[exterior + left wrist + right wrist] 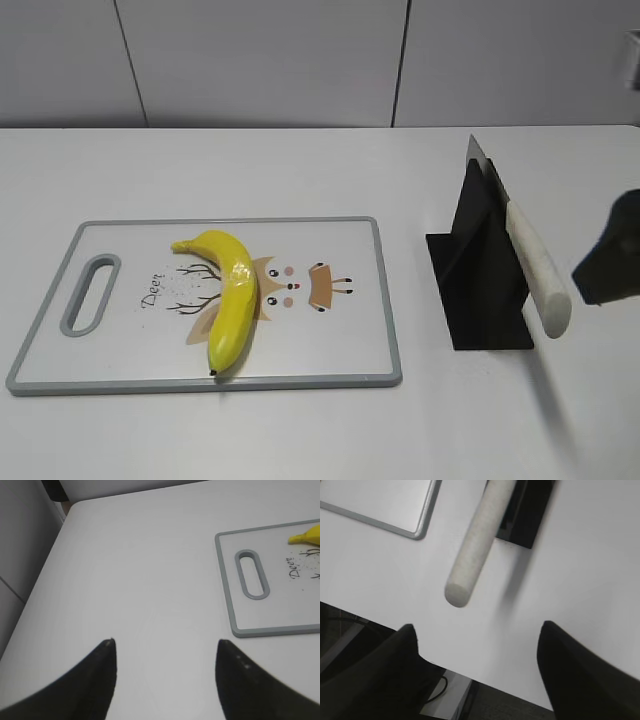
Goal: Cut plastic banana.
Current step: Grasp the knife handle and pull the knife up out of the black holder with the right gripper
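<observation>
Nothing cut: plastic banana [230, 297] whole on cutting board [330, 372], knife [537, 275] racked ahead of spread, empty right gripper [477, 667].

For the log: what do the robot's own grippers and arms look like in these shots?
Both grippers are matte black. The left gripper and right gripper each show two broad jaws tapering to blunt, rounded tips, without visible markings. In the exterior view only a dark angular part of the right gripper shows. No arm links or cables on them are visible.
</observation>
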Robot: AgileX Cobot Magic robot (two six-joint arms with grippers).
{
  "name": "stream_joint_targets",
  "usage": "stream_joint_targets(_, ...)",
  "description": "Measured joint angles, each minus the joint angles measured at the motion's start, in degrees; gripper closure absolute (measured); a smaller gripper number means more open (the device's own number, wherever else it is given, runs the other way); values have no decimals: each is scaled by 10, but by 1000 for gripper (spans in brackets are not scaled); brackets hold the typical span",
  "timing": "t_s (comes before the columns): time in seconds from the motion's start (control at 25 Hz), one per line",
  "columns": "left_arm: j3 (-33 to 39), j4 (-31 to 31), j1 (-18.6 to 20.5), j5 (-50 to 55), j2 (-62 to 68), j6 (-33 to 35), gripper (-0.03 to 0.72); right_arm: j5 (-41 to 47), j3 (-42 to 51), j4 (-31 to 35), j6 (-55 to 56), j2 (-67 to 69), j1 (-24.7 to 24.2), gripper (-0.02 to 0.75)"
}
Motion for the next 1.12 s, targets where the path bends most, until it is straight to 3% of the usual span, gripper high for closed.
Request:
stream_joint_targets(0.6,0,0,0,0,0,0,114,-29,-62,0,125,196,3,177)
stream_joint_targets(0.76,0,0,0,0,0,0,114,-39,-62,0,155,233,3,212)
stream_joint_targets(0.96,0,0,0,0,0,0,114,-41,-62,-2,176,264,3,328)
stream_joint_targets(1.04,0,0,0,0,0,0,114,-41,-62,-2,179,268,3,422)
stream_joint_targets(1.12,0,0,0,0,0,0,114,-41,-62,-2,181,269,3,569)
